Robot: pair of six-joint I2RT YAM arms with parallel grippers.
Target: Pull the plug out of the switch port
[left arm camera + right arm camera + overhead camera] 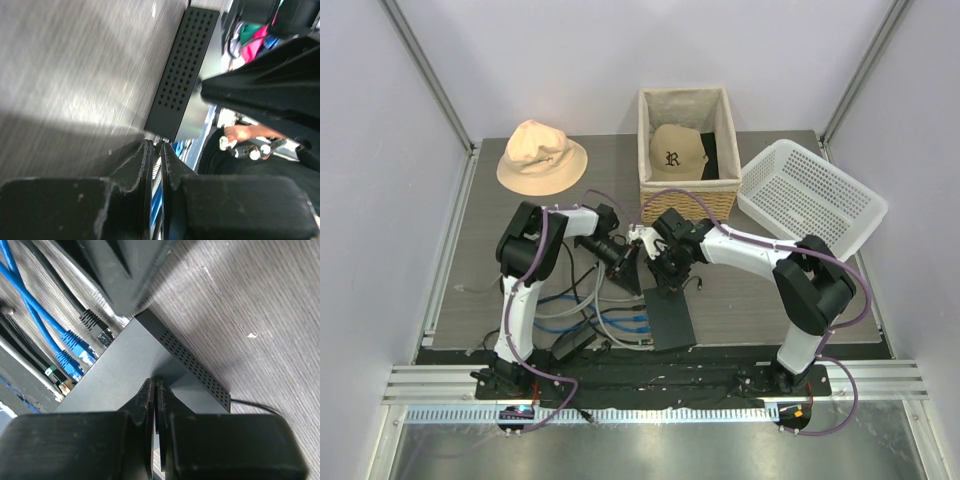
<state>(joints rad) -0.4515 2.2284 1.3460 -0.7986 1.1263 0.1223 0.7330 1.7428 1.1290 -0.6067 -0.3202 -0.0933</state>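
Observation:
The switch (672,320) is a flat dark box lying near the table's front edge, between the two arms. Its perforated side (185,65) shows in the left wrist view and its flat top (125,365) in the right wrist view. My left gripper (628,264) (157,150) is at the switch's left corner. It is shut on the plug. My right gripper (665,283) (156,386) is shut with nothing in it, and its tips rest on the switch's top. Two blue plugs (75,347) and a black plug (95,322) sit at the port edge.
Blue and grey cables (605,322) tangle left of the switch, beside a small black adapter (575,345). A woven basket (687,195) holding a cap stands at the back. A beige bucket hat (541,153) lies at the back left and a white plastic basket (810,195) at the right.

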